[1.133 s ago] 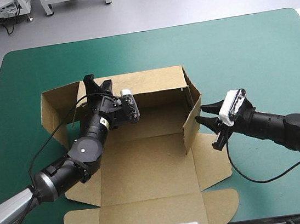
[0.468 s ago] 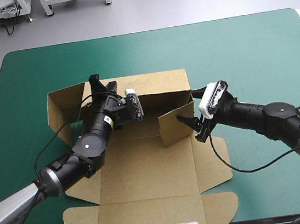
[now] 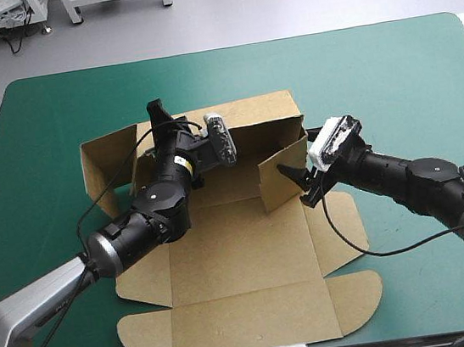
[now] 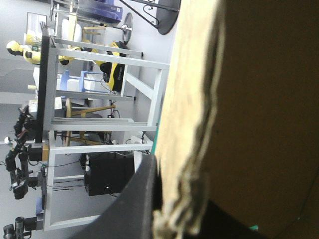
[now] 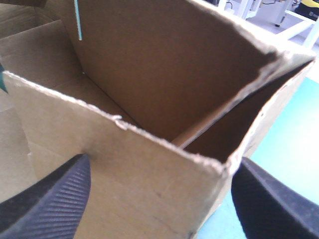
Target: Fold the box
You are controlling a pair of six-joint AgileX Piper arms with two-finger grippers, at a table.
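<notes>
The brown box [image 3: 242, 249] lies partly raised in the middle of the table. Its back wall [image 3: 255, 123] stands upright, and the left side flap [image 3: 104, 160] stands out at an angle. My left gripper [image 3: 160, 119] is at the back wall's left end, shut on its top edge. In the left wrist view the ragged board edge [image 4: 199, 149] runs between the black fingers [image 4: 134, 204]. My right gripper [image 3: 297, 184] is open and presses on the right side flap [image 3: 282, 175], which is swung inward toward the back wall. That flap [image 5: 124, 189] spans the gap between the wide-apart fingers [image 5: 50, 199].
The box's lid panel with rounded tabs [image 3: 252, 329] lies flat near the table's front edge. Bare teal-green cover [image 3: 372, 69] shows beyond the box and to its right.
The right gripper has pushed the right side flap inward from its outward angle. The left gripper and back wall have moved right and farther away. The whole box has shifted right.
</notes>
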